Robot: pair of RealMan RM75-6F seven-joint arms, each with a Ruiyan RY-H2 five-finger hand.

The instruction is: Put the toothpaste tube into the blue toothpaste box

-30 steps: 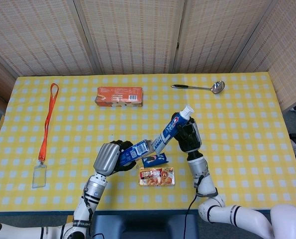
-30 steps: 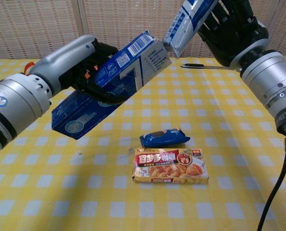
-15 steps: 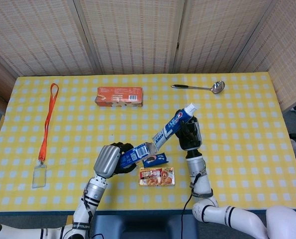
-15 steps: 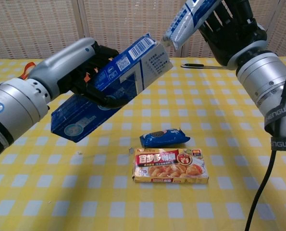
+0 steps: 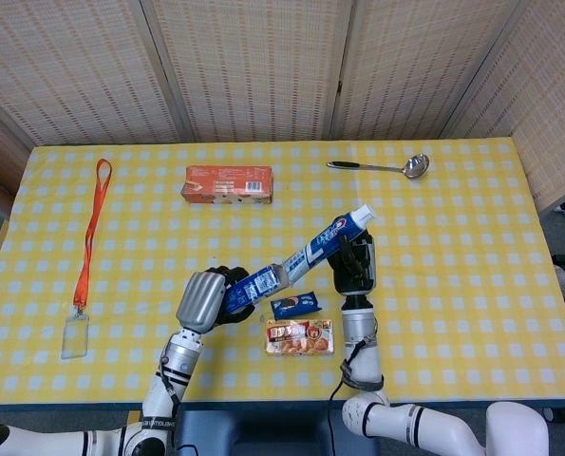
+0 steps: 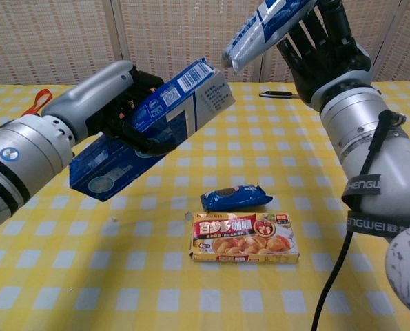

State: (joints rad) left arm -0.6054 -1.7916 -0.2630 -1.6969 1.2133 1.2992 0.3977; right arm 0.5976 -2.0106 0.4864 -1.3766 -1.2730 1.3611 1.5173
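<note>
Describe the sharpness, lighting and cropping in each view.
Head view: even light, soft shadows, whole table sharp. Chest view: the toothpaste tube is cut off at the top edge; the right robot hand looms large; the blue toothpaste box print stays readable.

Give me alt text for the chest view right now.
The left hand holds the blue toothpaste box tilted, open end up, while the right hand holds the toothpaste tube just above that opening. A blue snack packet and a food box lie on the checked table.
</note>
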